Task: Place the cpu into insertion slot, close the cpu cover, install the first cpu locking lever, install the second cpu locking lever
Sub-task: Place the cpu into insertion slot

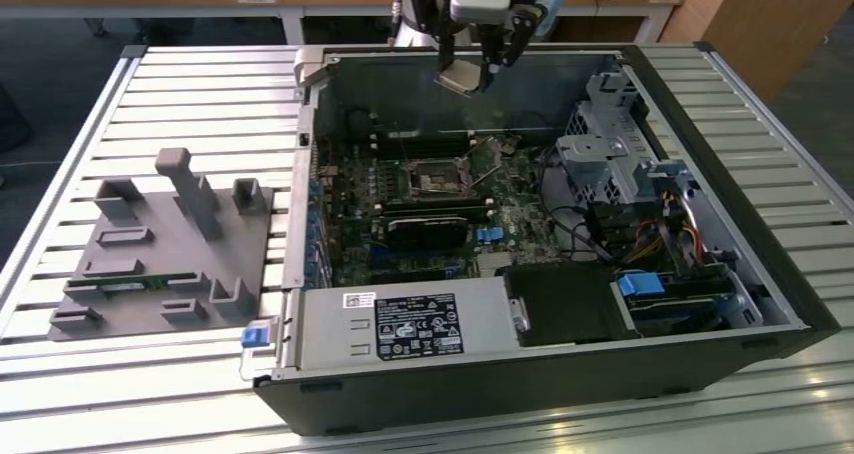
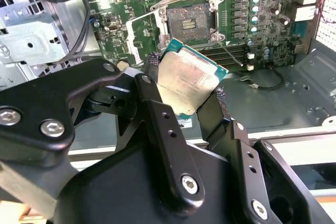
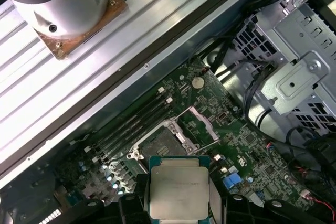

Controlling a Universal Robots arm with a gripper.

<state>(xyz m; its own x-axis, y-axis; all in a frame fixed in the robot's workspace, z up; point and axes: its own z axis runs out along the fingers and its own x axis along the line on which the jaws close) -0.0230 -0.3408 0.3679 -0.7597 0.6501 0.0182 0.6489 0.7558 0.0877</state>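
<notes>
While the gripper (image 1: 474, 74) hangs in the upper middle of the exterior view, above the far wall of the open computer case (image 1: 534, 399), its two black fingers (image 2: 157, 106) are clamped on the cpu (image 2: 188, 85), one finger on each of two opposite edges, silver top facing both wrist cams. Chip is clear of everything, well above the board, and in the exterior view it looks tipped rather than level

Key relation: the insertion slot (image 1: 438, 179) lies lower in the exterior frame than the chip and a bit toward the exterior view's left, i.e. down inside the case, near the middle of the green circuit board (image 1: 514, 189). Chip and slot are well apart. In the first wrist view the chip's edges run at a clear angle to the slot's edges, approx a square vs a diamond, so the two aren't lined up in rotation; same mismatch shows in the second wrist view

Slot's dark centre is bare, so no chip is seated yet. The cpu cover (image 2: 135, 38) stands swung open at one side of the slot, not over it

Judgement: task is at step one, chip in hand, nothing closed or latched. Further out, a grey parts holder (image 1: 160, 264) sits on the slatted table (image 1: 80, 124) at the exterior view's left, close beside the case
</notes>
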